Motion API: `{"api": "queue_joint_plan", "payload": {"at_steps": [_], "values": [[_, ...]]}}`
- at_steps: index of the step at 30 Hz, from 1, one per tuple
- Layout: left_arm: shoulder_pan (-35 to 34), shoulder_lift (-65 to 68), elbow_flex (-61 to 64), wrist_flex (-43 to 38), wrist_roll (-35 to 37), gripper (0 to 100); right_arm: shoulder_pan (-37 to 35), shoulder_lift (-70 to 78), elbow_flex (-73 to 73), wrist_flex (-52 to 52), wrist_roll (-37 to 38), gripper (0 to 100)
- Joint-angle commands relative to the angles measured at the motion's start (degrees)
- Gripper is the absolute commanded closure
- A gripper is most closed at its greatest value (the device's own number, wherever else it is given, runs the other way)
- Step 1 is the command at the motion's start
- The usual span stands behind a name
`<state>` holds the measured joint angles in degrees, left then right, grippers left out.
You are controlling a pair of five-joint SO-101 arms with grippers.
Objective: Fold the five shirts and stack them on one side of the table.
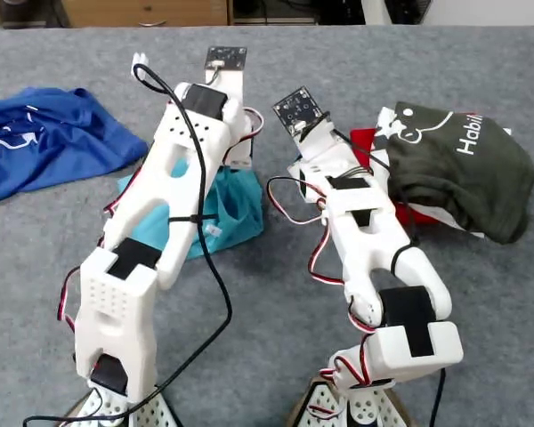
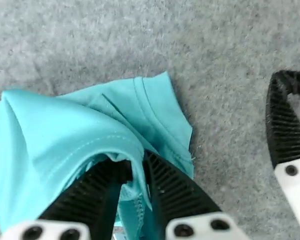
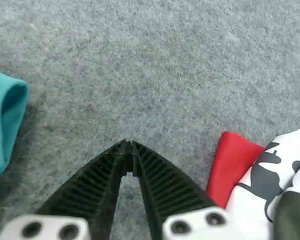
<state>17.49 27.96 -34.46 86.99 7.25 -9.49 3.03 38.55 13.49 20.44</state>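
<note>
A teal shirt point(image 2: 80, 135) lies bunched on the grey table, and my left gripper point(image 2: 137, 167) is shut on a fold of it. From above, the teal shirt point(image 1: 236, 209) sits under the left arm point(image 1: 173, 169) at the table's middle. My right gripper point(image 3: 128, 146) is shut with nothing in it, just over bare table between the teal shirt point(image 3: 4, 120) and a pile at the right. That pile has a dark olive shirt point(image 1: 454, 169) on top of a white printed shirt point(image 3: 275, 167) and a red shirt point(image 3: 235, 160). A blue shirt point(image 1: 44, 133) lies crumpled at the far left.
The right arm point(image 1: 365, 222) stands close beside the left one; one of its black fingers point(image 2: 285, 130) shows in the left wrist view. Cables point(image 1: 209, 267) hang off both arms. Bare grey table point(image 1: 276, 320) stretches between the arm bases and along the back.
</note>
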Motion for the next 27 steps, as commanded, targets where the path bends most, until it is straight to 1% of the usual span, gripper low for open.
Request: {"api": "queue_joint_plan", "payload": {"at_steps": [1,3,5,8,9,10,12,16,17,19,20,22,24,27], "values": [[0.62,-0.75,-3.69,-0.35,0.62,98,0.48,-0.66,-2.86,-1.14,-0.09,99.7],[0.62,-0.75,-3.69,-0.09,2.64,96,0.48,-0.66,-2.86,-1.14,-0.09,99.7],[0.35,-0.84,-4.75,2.73,5.54,90,0.75,-0.66,-2.77,-1.14,-0.09,99.7],[0.79,-0.75,-8.88,11.96,7.56,78,1.63,-0.57,-2.86,-1.14,-0.09,99.7],[1.23,-0.75,-9.93,14.07,7.47,77,1.63,-0.57,-2.86,-1.14,-0.09,99.7],[1.23,-0.84,-10.2,13.89,7.56,78,1.63,-0.57,-2.86,-1.14,-0.09,99.7],[-0.88,-2.33,-11.96,13.89,7.74,78,1.45,-0.57,-2.86,-1.14,-0.09,99.7],[-9.05,-8.84,-13.36,13.89,7.38,78,1.27,-0.75,-2.51,-0.44,-0.09,99.7],[-11.52,-10.33,-12.48,13.89,7.38,80,1.19,-0.92,-2.77,0.7,-0.09,99.7],[-16.26,-12.88,-8.44,13.89,7.38,87,-0.57,-2.68,-4.62,5.45,0.0,99.7],[-18.46,-13.85,-5.27,13.89,7.3,92,-1.98,-4.09,-6.02,9.41,0.26,99.7],[-21.98,-15.43,2.29,13.89,4.66,98,-5.76,-6.29,-10.24,18.02,0.35,99.7],[-24.44,-16.75,10.29,13.71,2.2,98,-10.24,-7.25,-16.31,26.29,0.44,99.7],[-27.34,-18.33,19.78,11.52,1.93,98,-16.57,-6.64,-25.63,38.42,0.62,99.7]]}}
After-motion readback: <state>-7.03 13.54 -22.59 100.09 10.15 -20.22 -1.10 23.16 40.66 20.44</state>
